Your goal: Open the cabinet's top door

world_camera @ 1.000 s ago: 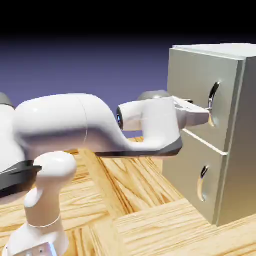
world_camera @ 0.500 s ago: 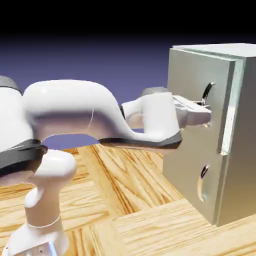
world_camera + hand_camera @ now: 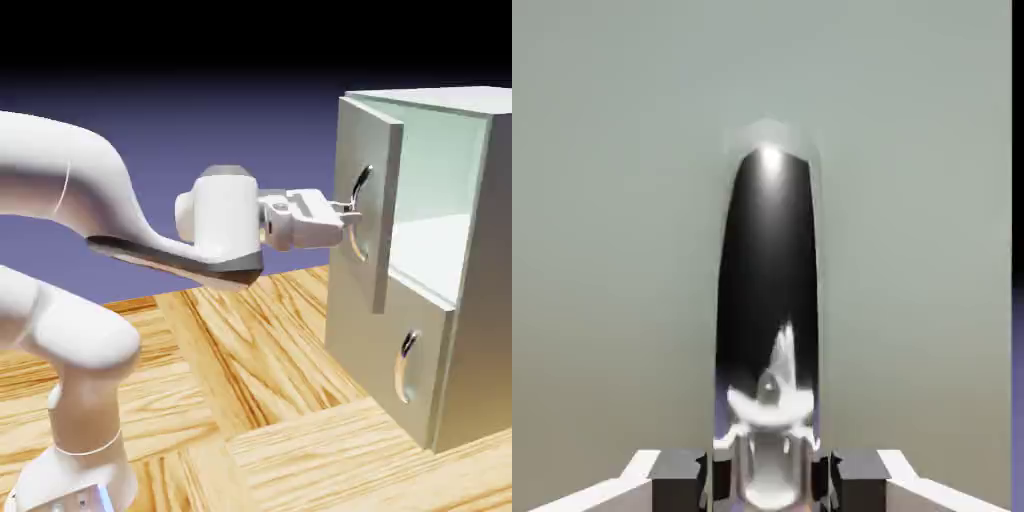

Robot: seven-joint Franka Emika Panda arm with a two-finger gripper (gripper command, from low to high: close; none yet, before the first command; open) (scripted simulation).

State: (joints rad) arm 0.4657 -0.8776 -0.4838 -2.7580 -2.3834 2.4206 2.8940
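A smooth, satiny metallic finish is shown by the cabinet [image 3: 480,260] and the top door [image 3: 365,150]. The curved handle [image 3: 768,260] is finished in mirror-like chrome, as is the lower handle [image 3: 405,367]. Glossy, plastic-looking white is presented by the arm [image 3: 90,180]; on the desk [image 3: 240,400], smooth, strongly grained wood is seen.

The white arm [image 3: 80,170] arches behind the gripper [image 3: 349,215], its forearm sloping down to the wrist [image 3: 225,220] just behind the hand [image 3: 305,218], which points forward roughly level, both fingers closed in a grip.
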